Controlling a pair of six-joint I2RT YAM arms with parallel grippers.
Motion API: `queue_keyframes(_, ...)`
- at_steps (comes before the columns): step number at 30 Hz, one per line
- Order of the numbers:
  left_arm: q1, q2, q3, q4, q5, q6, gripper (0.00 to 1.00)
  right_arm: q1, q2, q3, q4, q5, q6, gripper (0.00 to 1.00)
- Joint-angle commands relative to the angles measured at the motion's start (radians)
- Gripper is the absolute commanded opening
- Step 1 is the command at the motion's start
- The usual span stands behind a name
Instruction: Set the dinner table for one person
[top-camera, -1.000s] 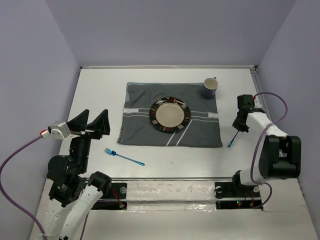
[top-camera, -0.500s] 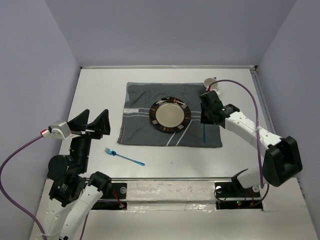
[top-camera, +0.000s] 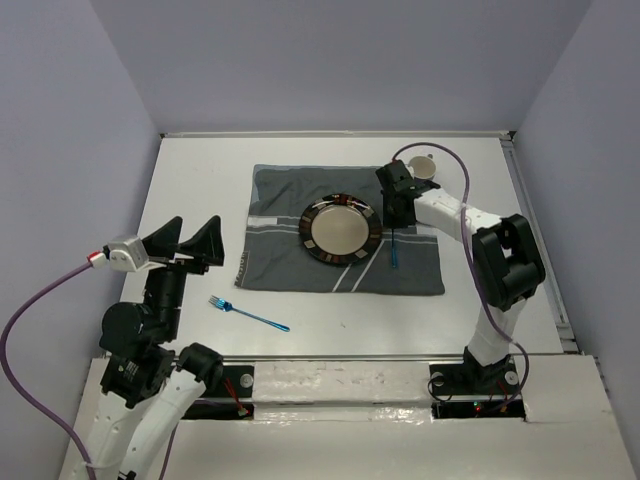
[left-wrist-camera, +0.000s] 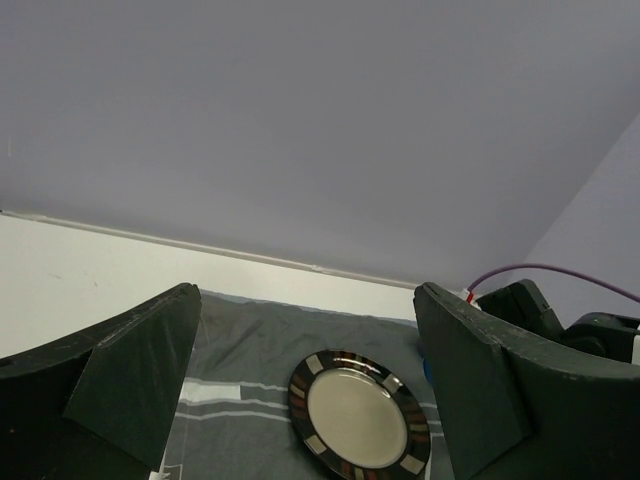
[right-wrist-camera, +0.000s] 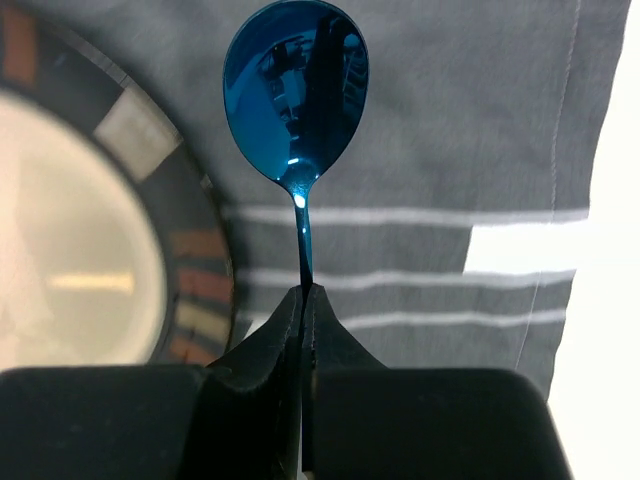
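Note:
On the white dinner table (top-camera: 200, 190) lies a dark grey striped cloth (top-camera: 290, 250) with a dark-rimmed plate (top-camera: 341, 230) at its middle. My right gripper (top-camera: 397, 218) is shut on the handle of a blue spoon (top-camera: 398, 250), hanging over the cloth just right of the plate; in the right wrist view the spoon (right-wrist-camera: 296, 90) points its bowl away from the gripper (right-wrist-camera: 303, 292), above the cloth (right-wrist-camera: 450, 120) beside the plate (right-wrist-camera: 90, 260). A blue fork (top-camera: 248, 313) lies on the table near its front left. My left gripper (top-camera: 187, 245) is open, raised at the left, nothing between its fingers.
A pale mug (top-camera: 424, 166) stands at the cloth's far right corner, just behind the right arm. Lavender walls close in the table on three sides. From the left wrist, the plate (left-wrist-camera: 358, 412) and cloth (left-wrist-camera: 250, 350) show between the fingers.
The right arm has carried the blue spoon leftward from the table's right side to over the cloth beside the plate. The left arm has barely moved.

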Motion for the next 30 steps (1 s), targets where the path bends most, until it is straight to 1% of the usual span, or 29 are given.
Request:
queue_keyframes(1,0.01,0.022,0.012,0.035,0.008,0.017,0.99,-0.046,0.022,0.056,0.025,-0.028,-0.008,0.0)
queue_keyframes(5,0.014,0.025,0.012,0.037,0.011,0.017,0.99,-0.069,0.062,0.054,0.025,-0.031,-0.007,0.0)
queue_keyframes(13,0.016,0.029,0.012,0.037,0.014,0.015,0.99,-0.07,0.09,0.068,0.036,-0.011,-0.01,0.0)
queue_keyframes(14,0.017,0.031,0.012,0.037,0.014,0.015,0.99,-0.07,0.091,0.069,0.034,-0.007,-0.005,0.01)
queue_keyframes(15,0.017,0.031,0.012,0.037,0.014,0.015,0.99,-0.07,0.088,0.069,0.034,-0.004,0.003,0.06)
queue_keyframes(16,0.017,0.031,0.01,0.037,0.014,0.017,0.99,-0.07,0.078,0.069,0.034,0.001,0.009,0.22)
queue_keyframes(17,0.017,0.031,0.01,0.037,0.014,0.015,0.99,-0.07,0.067,0.066,0.034,-0.004,0.012,0.33)
queue_keyframes(19,0.017,0.034,0.01,0.037,0.014,0.015,0.99,-0.07,0.038,0.053,0.036,-0.026,0.012,0.5)
queue_keyframes(22,0.019,0.037,0.012,0.035,0.013,0.017,0.99,-0.048,-0.065,-0.004,0.062,-0.065,-0.005,0.53)
queue_keyframes(25,0.017,0.037,0.016,0.026,-0.007,0.02,0.99,0.021,-0.206,-0.074,0.135,-0.14,-0.043,0.53)
queue_keyframes(26,0.017,0.039,0.021,0.018,-0.039,0.023,0.99,0.082,-0.237,-0.126,0.16,-0.198,-0.049,0.54)
queue_keyframes(27,0.017,0.042,0.023,0.008,-0.053,0.026,0.99,0.122,-0.292,-0.153,0.216,-0.22,-0.054,0.54)
queue_keyframes(28,0.019,0.042,0.026,0.005,-0.077,0.03,0.99,0.166,-0.313,-0.206,0.253,-0.255,-0.056,0.54)
queue_keyframes(29,0.019,0.042,0.027,0.002,-0.088,0.032,0.99,0.214,-0.329,-0.225,0.284,-0.255,-0.056,0.54)
queue_keyframes(30,0.019,0.045,0.027,-0.002,-0.097,0.035,0.99,0.316,-0.34,-0.237,0.33,-0.263,-0.056,0.54)
